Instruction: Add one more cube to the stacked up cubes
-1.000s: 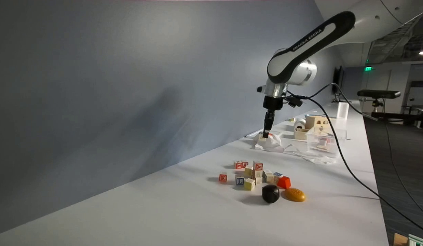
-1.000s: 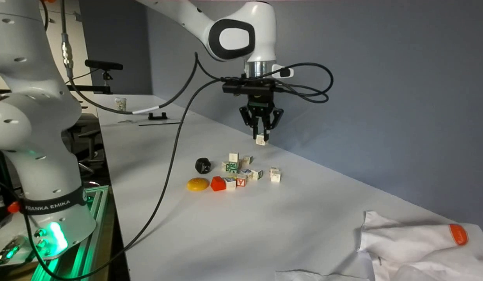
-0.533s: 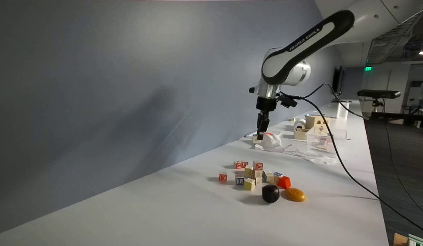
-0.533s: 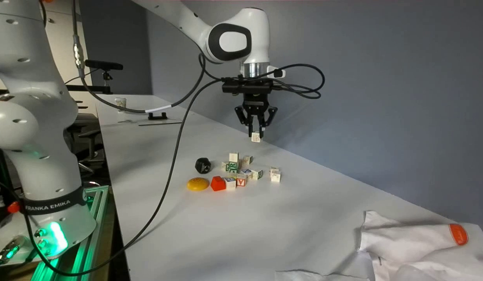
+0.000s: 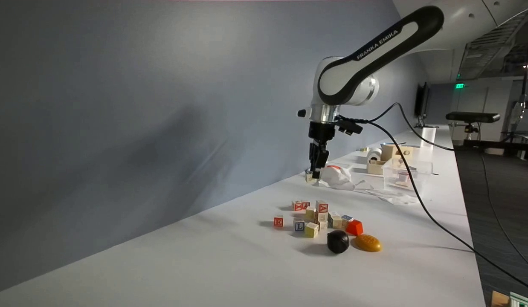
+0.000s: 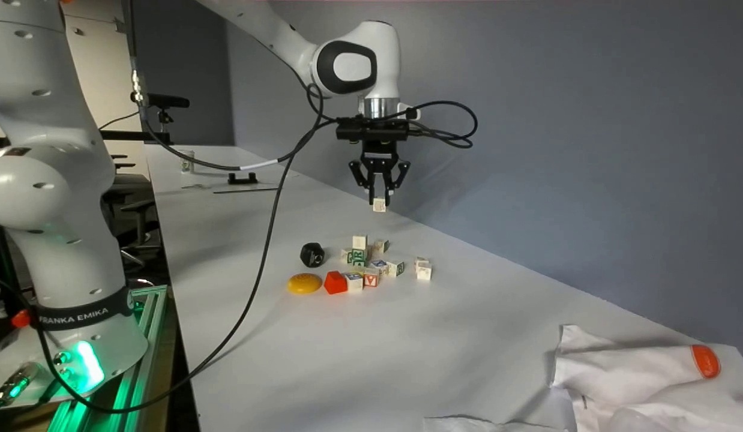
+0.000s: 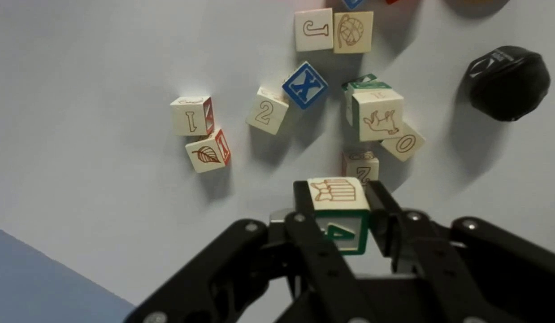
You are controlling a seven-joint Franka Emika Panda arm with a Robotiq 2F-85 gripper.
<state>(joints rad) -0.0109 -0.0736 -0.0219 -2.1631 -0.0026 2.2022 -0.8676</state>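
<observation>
The stacked up cubes [image 6: 359, 253] form a short upright column on the white table; the column also shows in an exterior view [image 5: 321, 215] with a red letter on its top cube. In the wrist view the stack [image 7: 380, 117] is seen from above, with an animal drawing on top. My gripper [image 5: 316, 174] is shut on a pale cube [image 6: 379, 206] with a green letter side, also plain in the wrist view [image 7: 336, 194] between both fingertips. The held cube is in the air, higher than the stack and off to its side, apart from it.
Several loose cubes [image 7: 267, 112] lie close around the stack. A black ball [image 5: 337, 241], a flat orange piece [image 5: 368, 243] and a red piece [image 6: 335, 282] lie near it. A grey wall [image 6: 557, 150] runs behind. A white bag [image 6: 641, 372] lies farther along the table.
My gripper has moved steadily leftward in both exterior views, carrying the held cube. The stack and the loose cubes have not moved.
</observation>
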